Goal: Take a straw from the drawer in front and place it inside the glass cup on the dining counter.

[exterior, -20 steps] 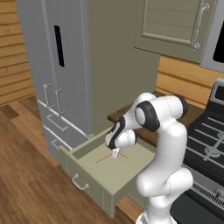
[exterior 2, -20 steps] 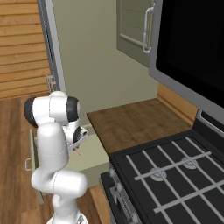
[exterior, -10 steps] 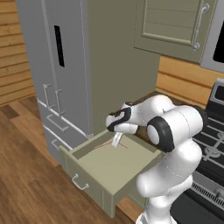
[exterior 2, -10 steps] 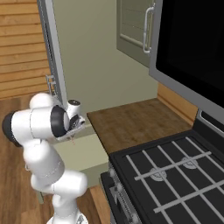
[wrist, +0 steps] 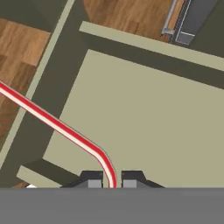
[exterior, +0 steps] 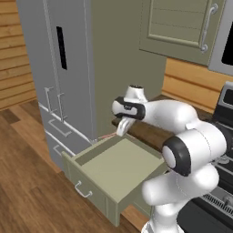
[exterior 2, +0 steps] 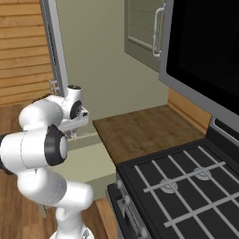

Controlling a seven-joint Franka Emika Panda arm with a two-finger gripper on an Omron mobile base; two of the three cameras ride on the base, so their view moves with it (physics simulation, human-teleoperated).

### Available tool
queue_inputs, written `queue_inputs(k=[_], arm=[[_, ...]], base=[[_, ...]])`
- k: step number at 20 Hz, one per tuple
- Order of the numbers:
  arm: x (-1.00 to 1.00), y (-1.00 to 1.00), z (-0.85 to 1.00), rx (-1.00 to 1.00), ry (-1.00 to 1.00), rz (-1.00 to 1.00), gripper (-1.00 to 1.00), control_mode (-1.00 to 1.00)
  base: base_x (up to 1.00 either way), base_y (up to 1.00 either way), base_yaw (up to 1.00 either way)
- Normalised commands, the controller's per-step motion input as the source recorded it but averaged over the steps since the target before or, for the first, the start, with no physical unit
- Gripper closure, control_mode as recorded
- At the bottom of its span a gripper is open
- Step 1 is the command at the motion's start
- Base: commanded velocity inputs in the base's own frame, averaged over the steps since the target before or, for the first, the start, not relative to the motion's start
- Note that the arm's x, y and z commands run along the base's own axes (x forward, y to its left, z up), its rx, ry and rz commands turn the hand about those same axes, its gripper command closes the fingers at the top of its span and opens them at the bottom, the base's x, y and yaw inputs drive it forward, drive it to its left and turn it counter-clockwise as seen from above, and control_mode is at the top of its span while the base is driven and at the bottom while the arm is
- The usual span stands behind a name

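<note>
My gripper (exterior: 121, 129) hangs above the back of the open sage-green drawer (exterior: 119, 169), shut on the straw (exterior: 107, 135). The straw is thin and reddish and sticks out to the left, toward the fridge. In the hand view the red-and-white straw (wrist: 61, 126) runs from the left edge, bends, and ends between the fingertips (wrist: 92, 180) of the gripper (wrist: 112, 181). Below it lies the bare drawer floor (wrist: 148, 118), and the small silver handle (wrist: 169, 19) shows past the front wall. The gripper (exterior 2: 72, 134) also shows over the drawer (exterior 2: 91, 161). The glass cup and the dining counter are out of view.
A tall grey fridge (exterior: 63, 68) stands left of the drawer, with its own drawers (exterior: 57, 132) low down. A brown wood countertop (exterior 2: 140, 133) lies behind the drawer, next to a black stove (exterior 2: 186, 182). Green wall cabinets (exterior: 182, 27) hang above. Wood floor (exterior: 27, 182) spreads to the left.
The gripper has risen out of the drawer with the straw in it and now hangs above the back edge. The arm's elbow has swung round to the right.
</note>
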Motion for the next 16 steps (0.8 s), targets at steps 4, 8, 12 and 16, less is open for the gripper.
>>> queue_inputs(k=[4,8,12,16], arm=[[-0.25,-0.29,0.99,-0.14,0.13,-0.05,1.00,-1.00],[-0.20,-0.38,0.63,-0.15,0.16,-0.06,1.00,-1.00],[-0.04,-0.51,0.22,-0.12,0.20,-0.07,1.00,-1.00],[-0.09,-0.45,0.08,-0.03,0.13,-0.03,1.00,-1.00]], base=[[0.00,0.00,0.00],[0.00,0.00,0.00],[0.00,0.00,0.00],[0.00,0.00,0.00]])
